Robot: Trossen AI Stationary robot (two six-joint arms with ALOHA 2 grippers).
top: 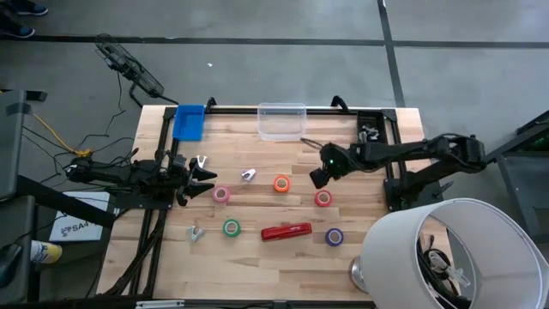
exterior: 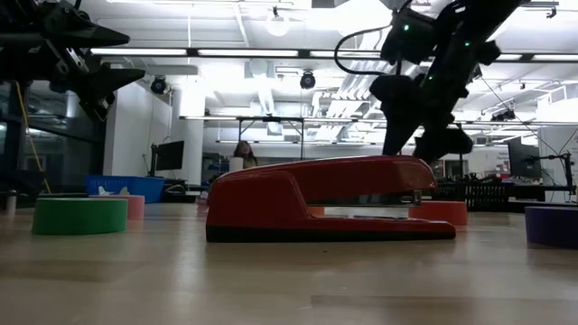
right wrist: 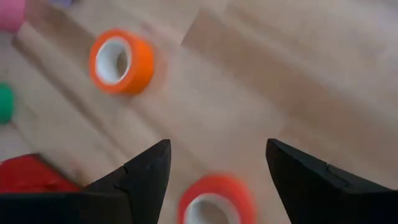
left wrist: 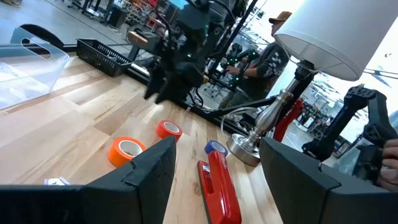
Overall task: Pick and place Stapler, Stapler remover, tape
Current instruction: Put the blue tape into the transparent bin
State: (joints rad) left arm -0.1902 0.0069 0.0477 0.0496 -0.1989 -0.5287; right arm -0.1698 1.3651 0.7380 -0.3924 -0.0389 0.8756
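Note:
The red stapler (top: 286, 231) lies flat near the table's near edge, and in the low view the stapler (exterior: 330, 200) rests on its dark underside. Tape rolls lie flat: pink (top: 221, 195), orange (top: 281, 183), red (top: 322, 198), green (top: 231, 227), purple (top: 334, 236). Silvery staple removers (top: 249, 174) (top: 201, 161) (top: 196, 233) are scattered on the wood. My right gripper (top: 316, 178) hangs open above the table between the orange and red rolls. In its wrist view the right gripper (right wrist: 217, 146) shows the red roll (right wrist: 217, 202) just beyond the fingers. My left gripper (top: 211, 178) is open beside the pink roll, above the table.
A clear plastic tub (top: 281, 120) and a blue container (top: 189, 122) stand at the far edge. A lamp with a white shade (top: 446, 253) occupies the near right corner. A black tray (top: 372, 129) sits at the far right. Bare wood lies in the middle of the table, in front of the tub.

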